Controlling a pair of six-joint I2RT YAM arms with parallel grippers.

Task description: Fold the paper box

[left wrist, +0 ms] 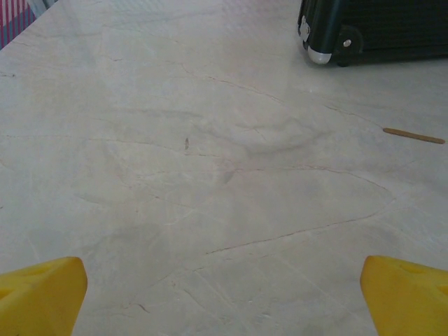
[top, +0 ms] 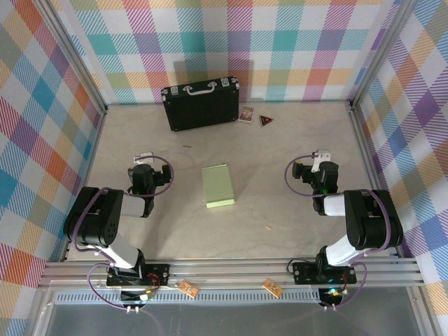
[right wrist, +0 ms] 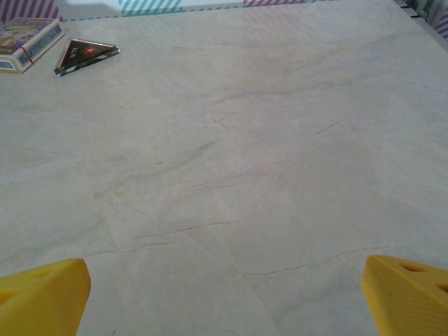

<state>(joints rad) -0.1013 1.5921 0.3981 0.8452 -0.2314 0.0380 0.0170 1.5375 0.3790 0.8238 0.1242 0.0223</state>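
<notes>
One paper box (top: 218,185): pale green, lying flat on the table (top: 280,224) at the centre of the top view, nothing touching it
Handling: probably light, thin and easily creased, and it may slide, so pinch a long edge gently
Left gripper (left wrist: 224,301): your fingers stand wide apart, empty
Right gripper (right wrist: 225,301): likewise spread, empty

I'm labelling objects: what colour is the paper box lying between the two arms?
The paper box is plain pale green, clearest in the top external view.

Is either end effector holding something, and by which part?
Nothing is held: left end effector and right end effector are open, the paper box lies apart between them.
</notes>
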